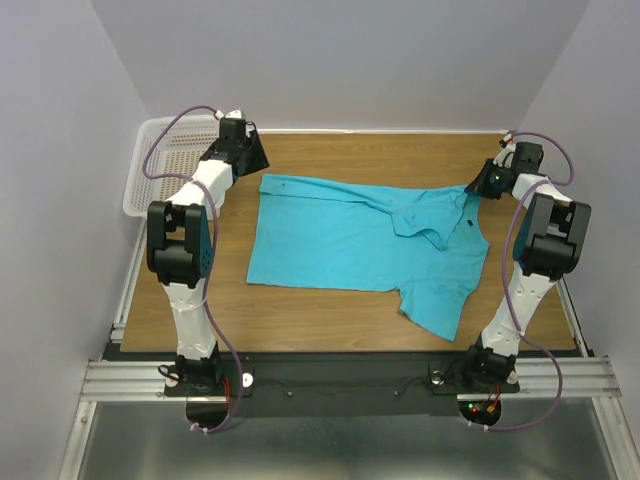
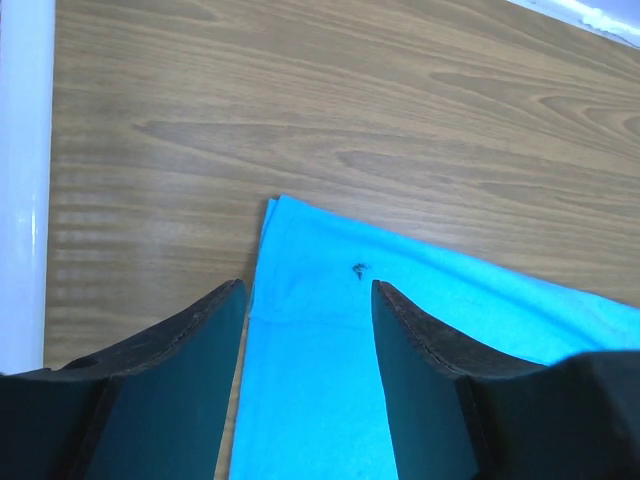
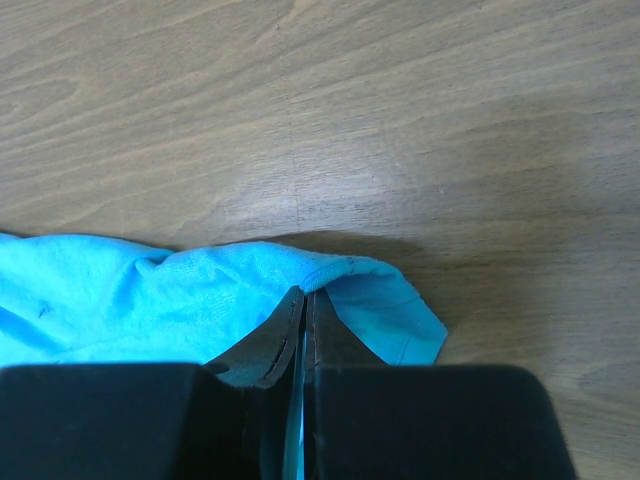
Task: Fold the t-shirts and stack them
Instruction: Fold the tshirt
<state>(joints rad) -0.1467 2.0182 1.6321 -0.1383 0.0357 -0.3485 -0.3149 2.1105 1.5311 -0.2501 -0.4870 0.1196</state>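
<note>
One turquoise-blue t-shirt [image 1: 350, 238] lies spread on the wooden table, partly folded, with a rumpled fold near its far right and a sleeve hanging toward the near edge. My left gripper [image 1: 250, 152] is open just above the shirt's far left corner. In the left wrist view the gripper [image 2: 308, 290] has the blue cloth [image 2: 480, 300] lying flat between its fingers, and it grips nothing. My right gripper [image 1: 488, 181] is at the shirt's far right edge. In the right wrist view the gripper [image 3: 305, 296] is shut on a pinched hem of the shirt [image 3: 150, 290].
A white plastic mesh basket [image 1: 160, 165] stands at the far left beside the table, close to my left arm. Bare wooden table [image 1: 320, 320] shows around the shirt. Grey walls close in the back and both sides.
</note>
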